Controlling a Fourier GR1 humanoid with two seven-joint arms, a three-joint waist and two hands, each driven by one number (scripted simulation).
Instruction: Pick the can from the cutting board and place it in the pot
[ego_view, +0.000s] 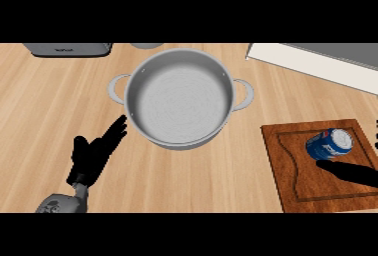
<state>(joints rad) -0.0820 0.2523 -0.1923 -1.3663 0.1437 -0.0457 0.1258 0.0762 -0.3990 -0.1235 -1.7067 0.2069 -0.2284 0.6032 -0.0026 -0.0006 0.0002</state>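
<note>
Head view: round steel pot, blue cylindrical can on grooved wooden cutting board.

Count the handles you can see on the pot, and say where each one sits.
2. One handle sticks out from the left side of the pot, above the left robot hand. The other handle is on the right side. No others show.
</note>
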